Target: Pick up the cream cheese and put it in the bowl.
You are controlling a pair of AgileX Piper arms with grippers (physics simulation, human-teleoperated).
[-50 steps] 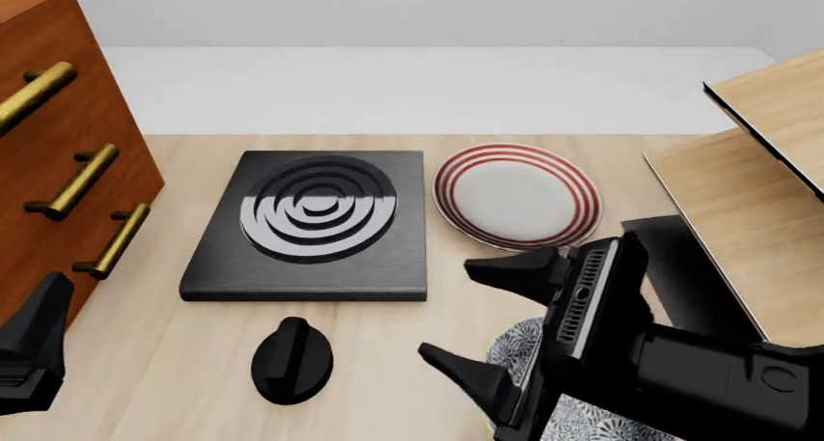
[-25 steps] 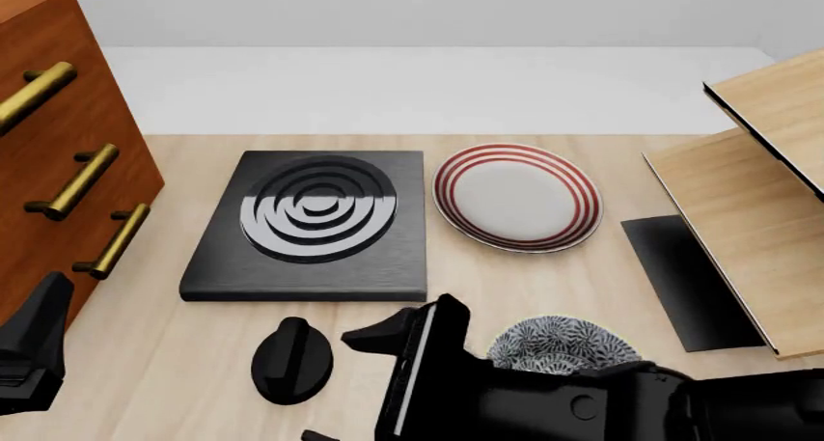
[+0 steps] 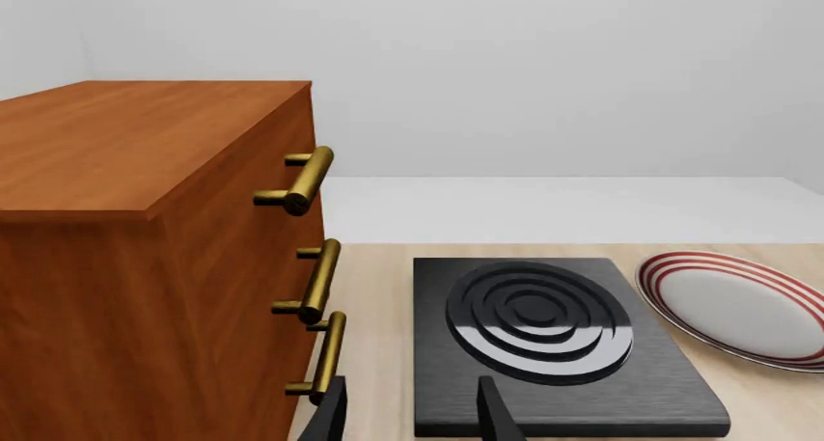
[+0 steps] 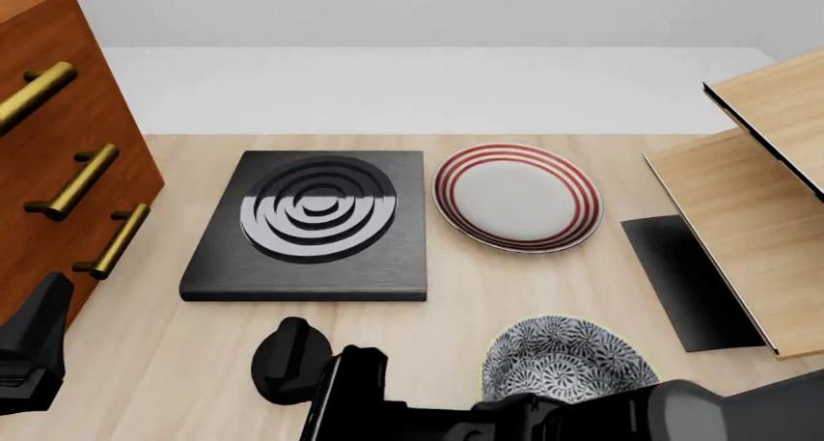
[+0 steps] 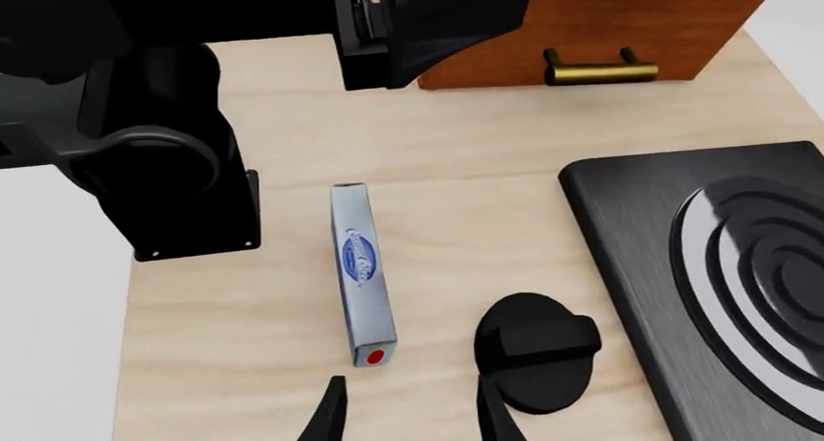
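The cream cheese [image 5: 361,267] shows only in the right wrist view: a light blue-grey carton with a dark blue oval logo, lying on the wooden table beside the black knob [image 5: 535,349]. My right gripper [image 5: 409,417] is open and empty, with its fingertips just short of the carton's near end. In the front view the right arm [image 4: 515,417] fills the bottom edge and the carton is out of view. The floral bowl [image 4: 561,359] stands on the table just behind that arm. My left gripper [image 3: 412,417] is open and empty at the front left [image 4: 33,349].
A black stove plate [image 4: 309,224] lies mid-table, with the black knob [image 4: 289,359] in front of it. A red-ringed white plate [image 4: 518,197] lies to its right. A wooden drawer cabinet [image 4: 65,151] stands at the left and a wooden rack [image 4: 754,200] at the right. The left arm's base [image 5: 154,171] is near the carton.
My right arm has swung left and down towards the table's near edge, uncovering the bowl. Its open fingers have left the front view. The left arm has not moved.
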